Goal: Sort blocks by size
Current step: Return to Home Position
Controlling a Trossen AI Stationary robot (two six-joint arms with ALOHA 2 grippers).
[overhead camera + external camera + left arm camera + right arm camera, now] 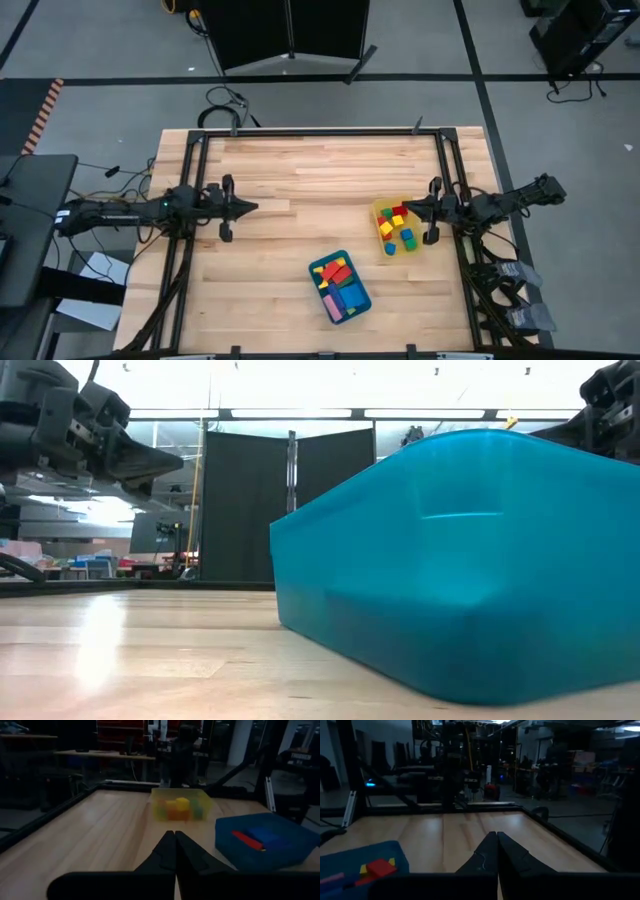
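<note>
With the blocks [397, 222] lying in the yellow bin [378, 212] and blue tray [312, 268], the left gripper [250, 207] and right gripper [404, 207], pinched closed on nothing, should park level, clear of those 2 containers.

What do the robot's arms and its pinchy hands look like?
The left arm and right arm are dark, slim and jointed. The left one shows a tiny green light. The left gripper and right gripper each have two thin black fingers tapering to a point.
</note>
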